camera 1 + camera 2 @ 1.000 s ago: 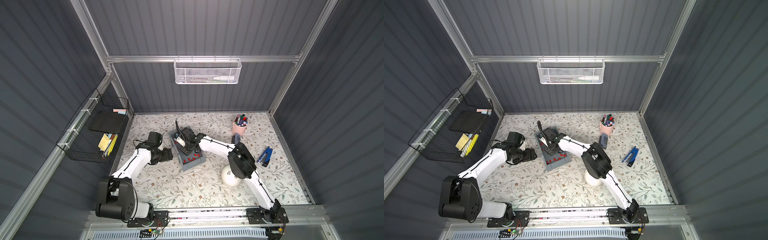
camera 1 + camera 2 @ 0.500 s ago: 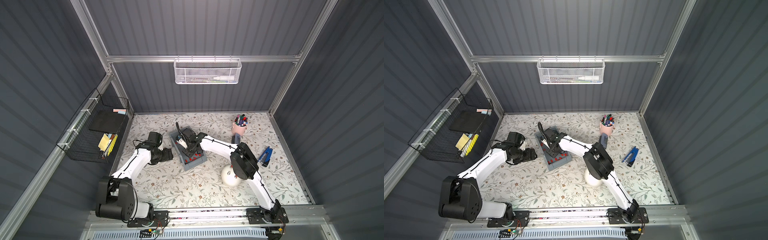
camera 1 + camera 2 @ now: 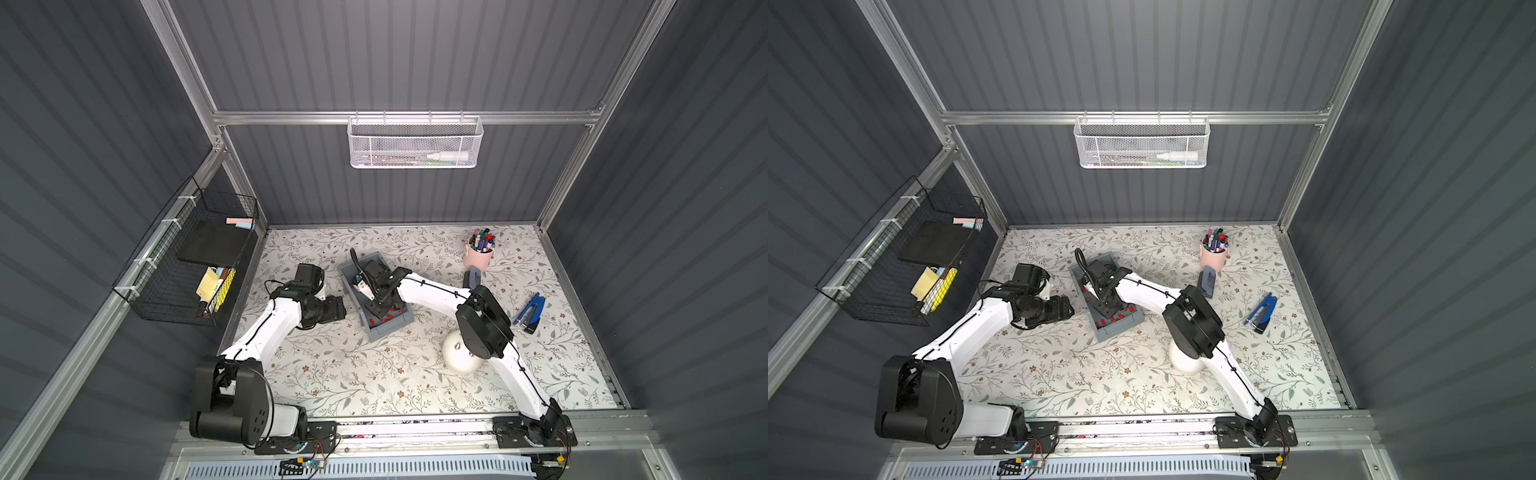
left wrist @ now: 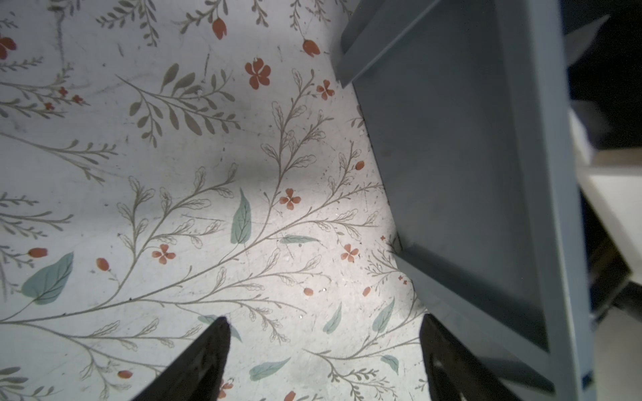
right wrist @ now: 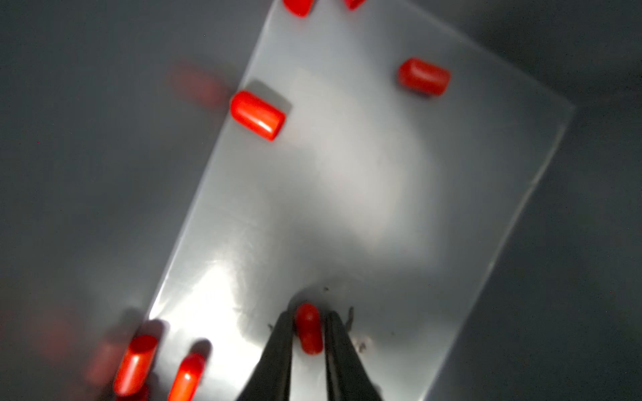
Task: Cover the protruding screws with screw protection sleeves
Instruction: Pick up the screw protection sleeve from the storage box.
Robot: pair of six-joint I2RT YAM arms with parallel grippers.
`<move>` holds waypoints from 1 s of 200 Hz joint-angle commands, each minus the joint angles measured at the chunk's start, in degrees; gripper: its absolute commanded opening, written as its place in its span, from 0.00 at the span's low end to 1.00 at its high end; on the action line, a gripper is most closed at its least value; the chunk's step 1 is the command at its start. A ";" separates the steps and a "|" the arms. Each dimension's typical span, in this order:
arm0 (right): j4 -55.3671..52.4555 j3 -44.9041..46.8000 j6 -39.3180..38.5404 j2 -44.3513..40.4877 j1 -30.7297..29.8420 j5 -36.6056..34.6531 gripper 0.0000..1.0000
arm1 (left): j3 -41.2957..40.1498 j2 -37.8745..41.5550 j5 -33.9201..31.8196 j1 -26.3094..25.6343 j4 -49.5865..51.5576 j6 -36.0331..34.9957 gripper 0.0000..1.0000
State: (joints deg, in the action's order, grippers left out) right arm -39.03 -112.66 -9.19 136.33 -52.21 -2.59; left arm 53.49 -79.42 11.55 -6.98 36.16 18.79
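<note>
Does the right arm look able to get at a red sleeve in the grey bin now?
Likely yes: the right tool is down inside the grey bin, open and straddling one red sleeve lying on its floor; nothing sits between.

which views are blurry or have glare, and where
right wrist view: glare on the grey bin floor, its walls out of focus, the sleeves on it fairly crisp; left wrist view: mat sharp, what lies past the bin blurred; both top views: sharp, no glare
</note>
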 commanded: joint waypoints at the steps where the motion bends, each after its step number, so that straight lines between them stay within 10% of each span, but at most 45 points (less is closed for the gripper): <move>1: -1.71 -1.55 -0.71 1.56 0.14 0.46 0.22 | -0.75 1.40 0.40 0.39 0.85 0.67 0.85; 200: -4.46 -7.00 -1.95 4.97 1.14 0.64 0.28 | -0.50 1.37 0.53 -0.29 1.46 0.02 0.85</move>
State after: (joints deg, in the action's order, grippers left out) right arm -41.80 -118.04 -9.72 139.35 -51.31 -1.93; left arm 53.49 -79.40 11.77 -7.01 36.25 18.76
